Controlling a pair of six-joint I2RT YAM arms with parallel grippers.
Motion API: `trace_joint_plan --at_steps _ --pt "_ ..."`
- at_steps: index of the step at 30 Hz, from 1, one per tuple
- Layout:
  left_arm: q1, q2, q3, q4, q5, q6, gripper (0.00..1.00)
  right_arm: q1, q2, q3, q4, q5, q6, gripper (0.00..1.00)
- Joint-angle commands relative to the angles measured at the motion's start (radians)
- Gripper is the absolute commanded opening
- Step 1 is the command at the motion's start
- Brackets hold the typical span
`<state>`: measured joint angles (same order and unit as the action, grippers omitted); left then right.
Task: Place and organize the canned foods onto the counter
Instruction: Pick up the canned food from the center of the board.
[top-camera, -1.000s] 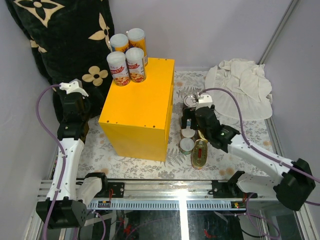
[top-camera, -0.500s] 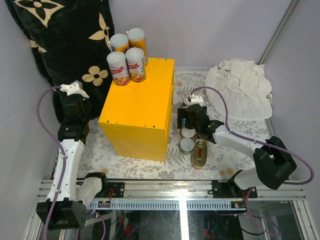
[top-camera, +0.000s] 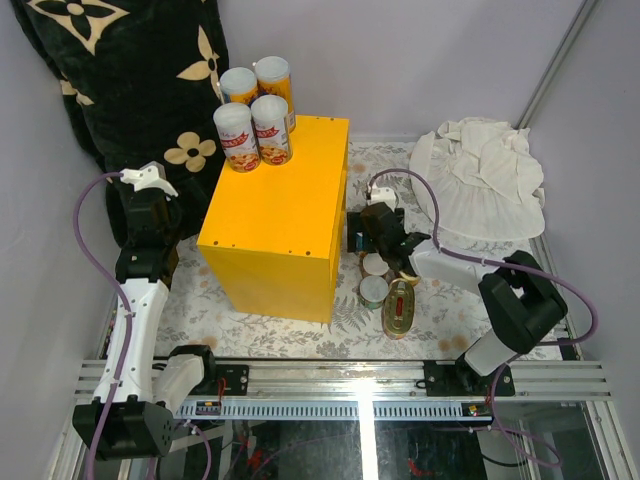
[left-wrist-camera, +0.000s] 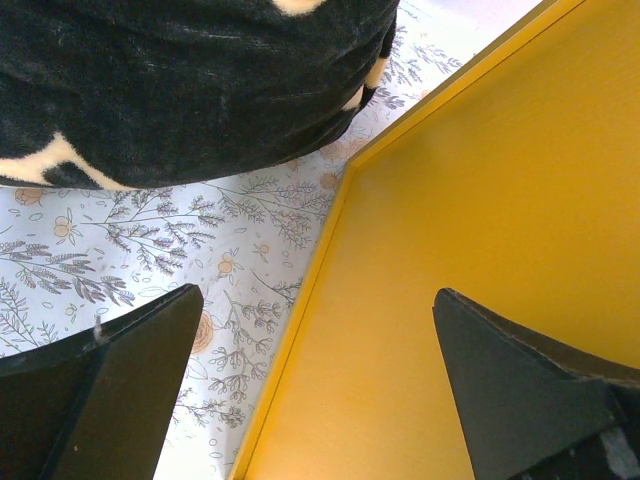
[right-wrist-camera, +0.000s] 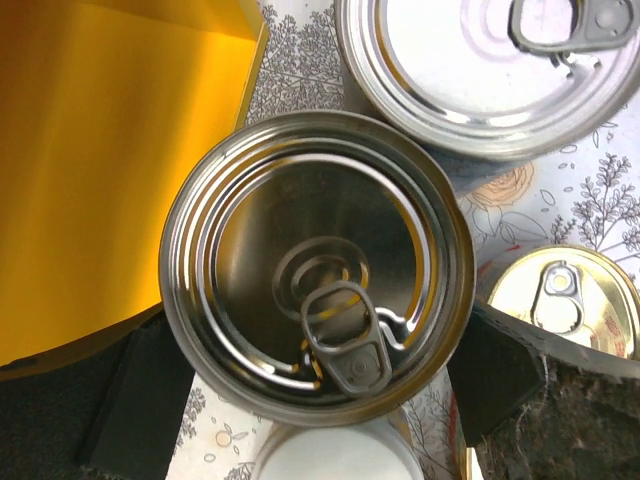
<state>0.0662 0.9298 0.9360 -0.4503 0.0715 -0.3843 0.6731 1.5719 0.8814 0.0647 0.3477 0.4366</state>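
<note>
can (right-wrist-camera: 315, 265): round, ribbed silver metal | counter (right-wrist-camera: 90, 150): flat, smooth yellow

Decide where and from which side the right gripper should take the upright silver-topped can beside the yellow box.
Best its curved wall just under the rim, from straight above: the can stands upright, pull-tab up, with the box, a second can and a gold tin close around; the open right gripper straddles it.

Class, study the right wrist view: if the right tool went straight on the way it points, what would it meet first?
Most likely the silver-topped can in mid-frame, centred between the sides of the open right tool, beside the yellow box. How near it is, the view cannot settle.
</note>
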Motion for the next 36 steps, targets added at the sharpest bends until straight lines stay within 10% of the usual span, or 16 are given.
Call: trace_joint_plan --at_steps 1,12,24,36 --pt "-0.007 -0.014 -0.009 0.022 0.033 0.018 1.0 -0.002 0.047 0.069 0.117 0.059 -0.015 0.99" --pt "-0.006 -0.014 -0.011 0.022 0.035 0.022 1.0 -0.009 0.099 0.06 0.251 0.084 -0.027 1.0" --pt "-0.007 -0.017 -0.016 0.023 0.027 0.024 1.0 -0.009 -0.15 -0.033 0.289 0.035 -0.107 0.42" --pt "-0.007 -0.014 -0.009 0.022 0.028 0.023 1.0 -0.011 -0.348 0.06 0.112 0.057 -0.157 0.25"
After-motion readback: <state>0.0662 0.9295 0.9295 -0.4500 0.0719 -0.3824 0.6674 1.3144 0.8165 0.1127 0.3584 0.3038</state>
